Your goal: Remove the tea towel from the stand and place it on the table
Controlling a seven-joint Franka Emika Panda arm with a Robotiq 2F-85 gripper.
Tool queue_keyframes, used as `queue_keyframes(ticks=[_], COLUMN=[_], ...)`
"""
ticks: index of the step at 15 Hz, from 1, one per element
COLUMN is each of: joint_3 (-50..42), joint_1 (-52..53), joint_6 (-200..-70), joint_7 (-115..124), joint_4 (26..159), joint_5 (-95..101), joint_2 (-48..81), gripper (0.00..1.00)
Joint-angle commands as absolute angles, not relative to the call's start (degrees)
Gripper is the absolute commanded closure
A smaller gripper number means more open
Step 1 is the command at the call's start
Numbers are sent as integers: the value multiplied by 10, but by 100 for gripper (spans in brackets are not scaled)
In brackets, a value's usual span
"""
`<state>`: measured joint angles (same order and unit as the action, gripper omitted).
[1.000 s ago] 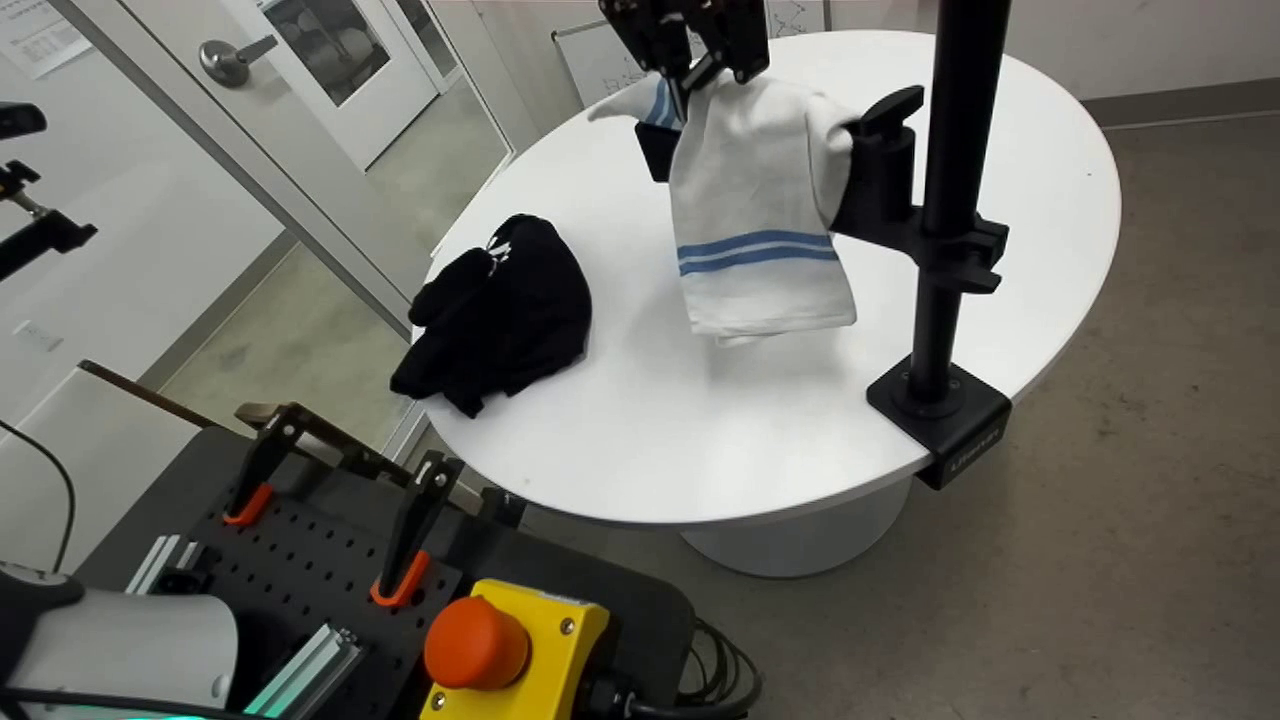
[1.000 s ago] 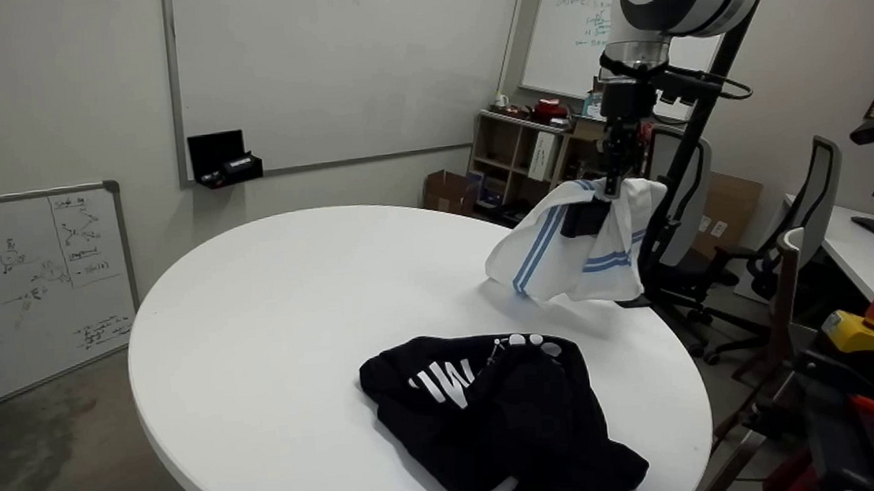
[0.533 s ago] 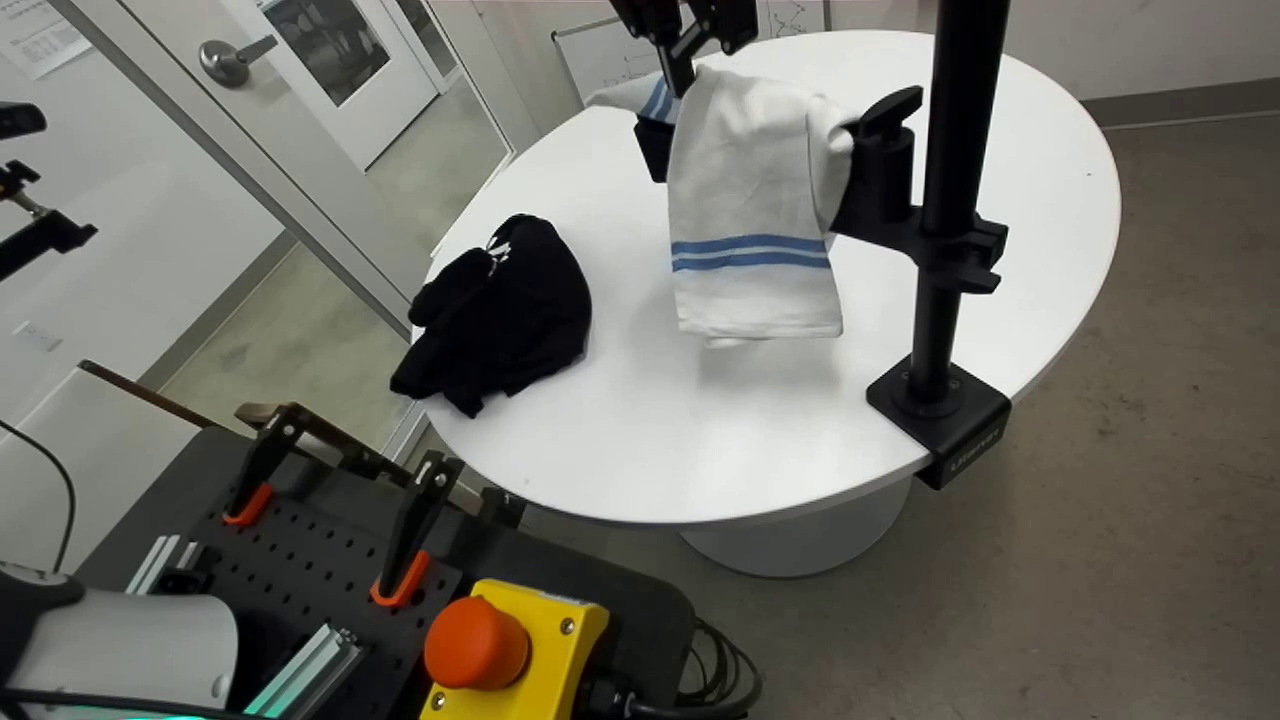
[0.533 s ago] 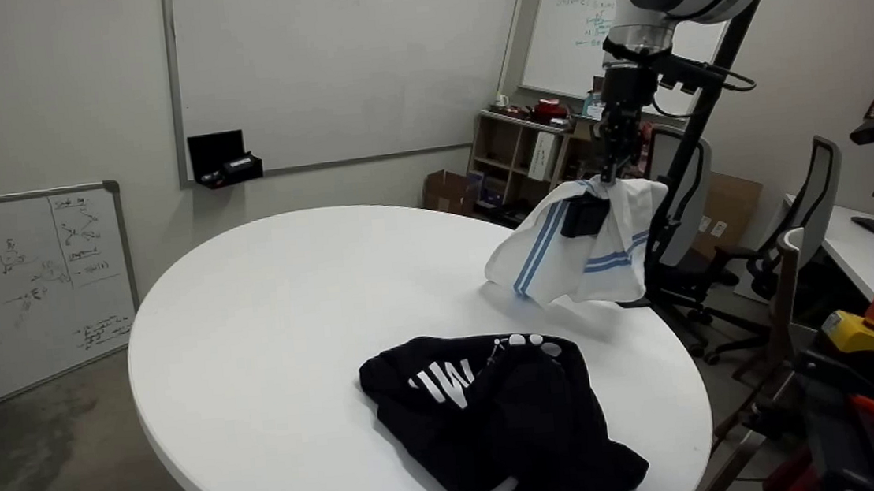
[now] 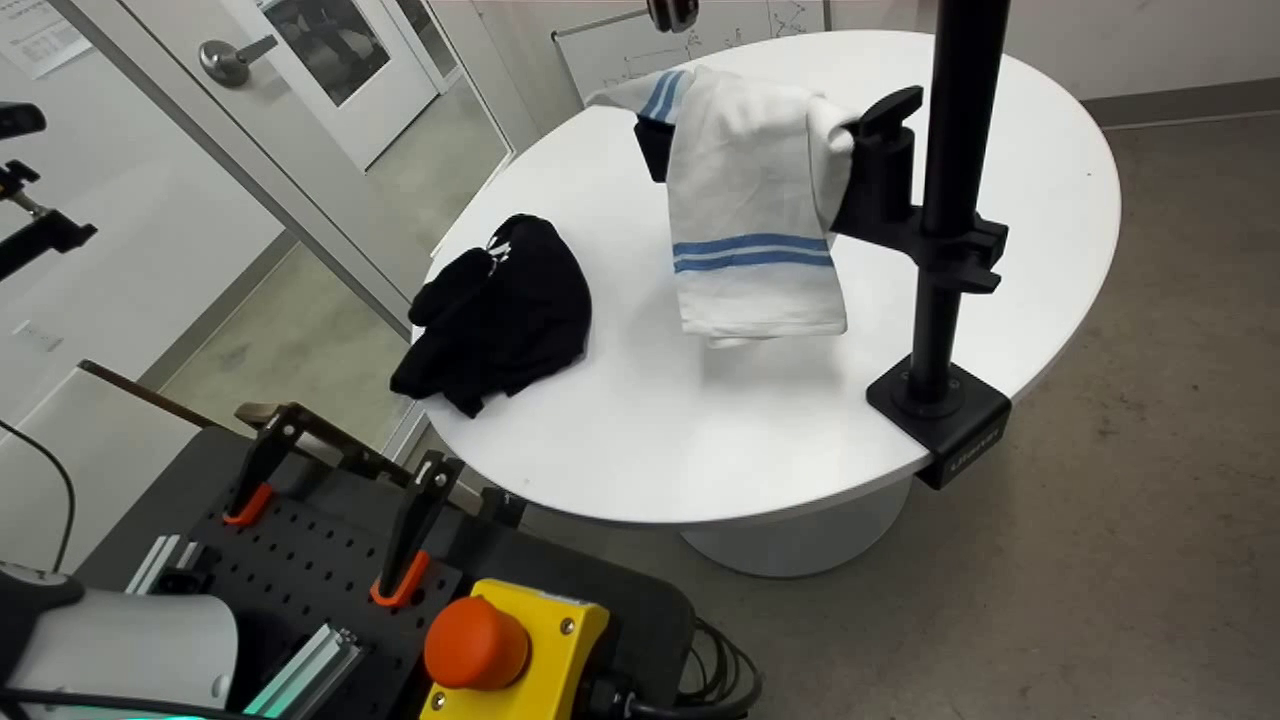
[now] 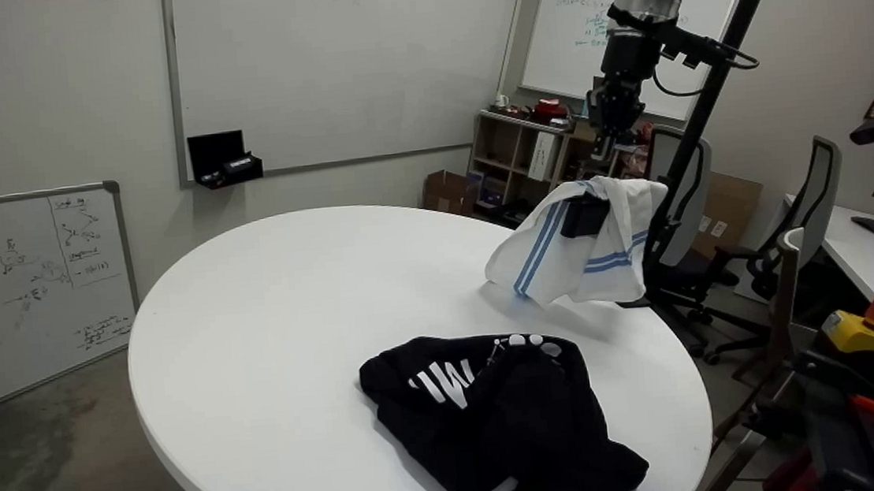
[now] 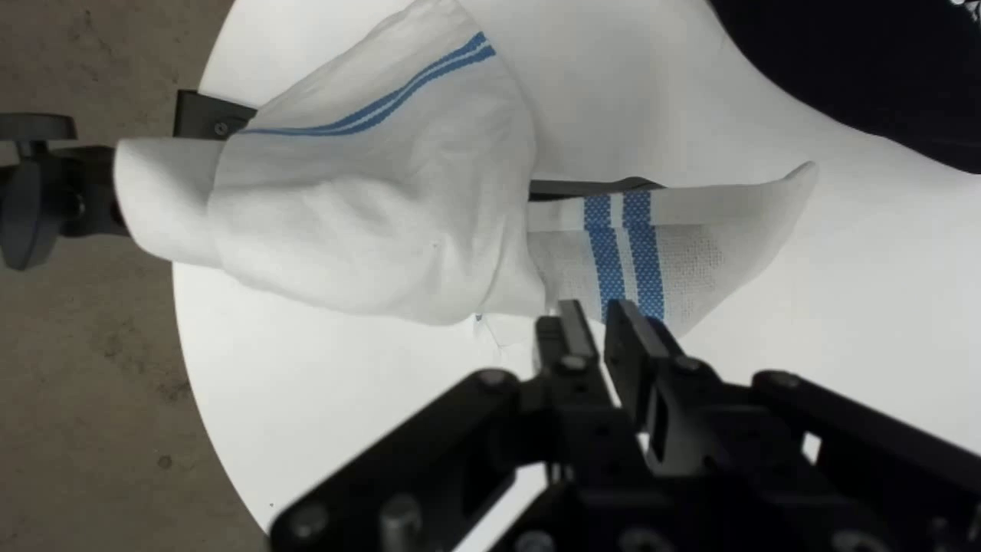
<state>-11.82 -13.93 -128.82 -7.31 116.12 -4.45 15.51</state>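
Lifted clear since the earlier frames, the tool [image 7: 598, 310] now stands apart from the tea towel [image 5: 755, 200]; we find it higher in both exterior views, and in the wrist view, at lower centre, its fingertips are narrowly parted with a pale strip showing between them. We see the tea towel draped over the black side arm of the stand [image 5: 952, 200], upper centre to upper right of the frame in an exterior view.

Pale lettering marks the stand's square black base, right of centre, too small for us to read surely. Bold white letters and a row of white dots are printed on the black garment [image 6: 516, 420] at lower centre in an exterior view; folds cut into the word and we cannot make it out. Handwritten notes and diagrams show on the low whiteboard [image 6: 16, 314] at the left of that frame.

We see soft white fabric in the tea towel, its coarse weave plain in the wrist view, crossed by paired blue stripes. The stand's round pole rises from the rim of the round, smooth white table [image 5: 620, 440]. At lower left, in an exterior view, we note a domed orange button [image 5: 475, 642] on a yellow box [image 5: 560, 625].
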Motion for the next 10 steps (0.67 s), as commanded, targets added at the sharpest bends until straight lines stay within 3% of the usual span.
queue_keyframes(ticks=[1,8,10], joint_3=[-118,-127,-129], joint_1=[-142,-142,-143], joint_6=[-1281,-1285,-1290], joint_7=[-69,-63,-63], joint_4=[1160,1171,1178], joint_5=[-34,-5,1], joint_2=[149,152,156], gripper=[53,4,0])
